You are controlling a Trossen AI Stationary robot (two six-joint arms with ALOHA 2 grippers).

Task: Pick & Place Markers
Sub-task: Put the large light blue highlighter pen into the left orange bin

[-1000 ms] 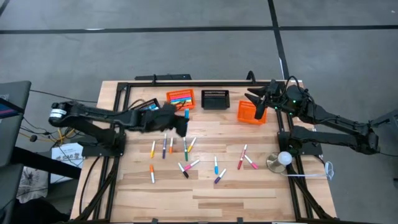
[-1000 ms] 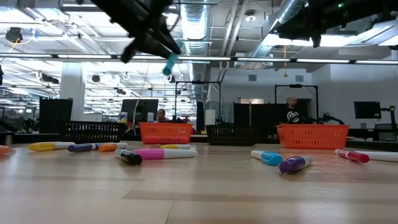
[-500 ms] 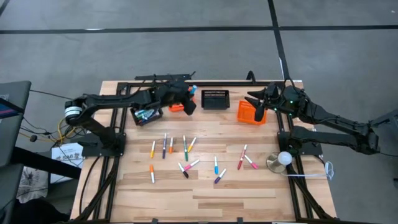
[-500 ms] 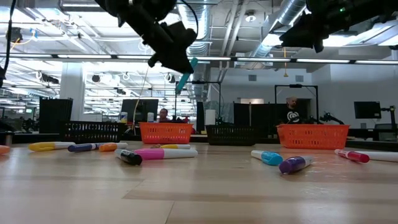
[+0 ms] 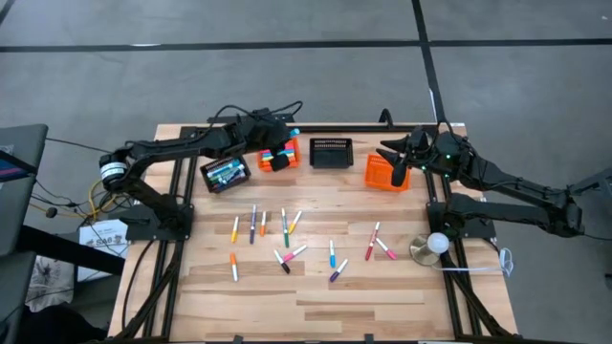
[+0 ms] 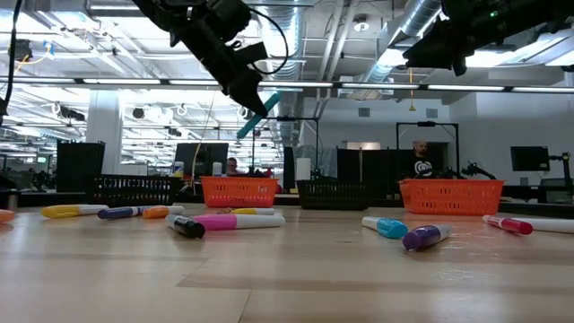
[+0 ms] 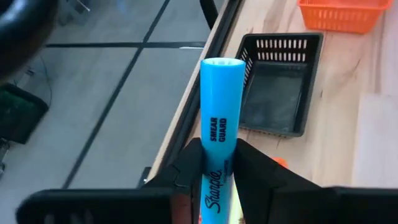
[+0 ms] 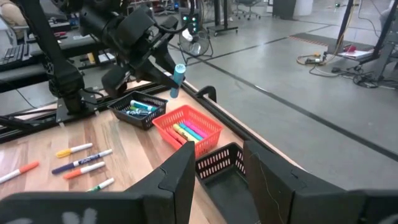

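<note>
My left gripper (image 5: pixel 285 145) is shut on a light blue marker (image 7: pixel 219 112) and hovers over the far orange basket (image 5: pixel 277 153), which holds several markers. In the low view the marker (image 6: pixel 258 102) slants high above the table. A black basket (image 5: pixel 225 173) with a few markers sits on the table to its left. Several loose markers (image 5: pixel 287 239) lie flat on the middle of the table. My right gripper (image 5: pixel 394 158) is open above the right orange basket (image 5: pixel 385 172); the right wrist view shows its fingers apart (image 8: pixel 221 171). My left gripper pinches the light blue marker between its two fingers (image 7: pixel 189 165), on the barrel (image 7: pixel 214 177) at the printed lettering. One end (image 7: pixel 222 65) stands well past the fingertips, and the fingers hide the other end. The marker is lifted clear and tilted.
An empty black basket (image 5: pixel 331 152) sits between the two orange ones along the far edge. A black rail (image 5: pixel 316 126) runs along that edge. A round metal object with a white ball (image 5: pixel 432 247) sits near the right edge. Bare wood lies toward the near edge.
My left gripper, still shut on the light blue marker, has carried it from above the loose markers toward the table's far edge and now hovers over the far orange basket. The marker has tipped from hanging almost straight down to a slant. The black basket has come into view.
</note>
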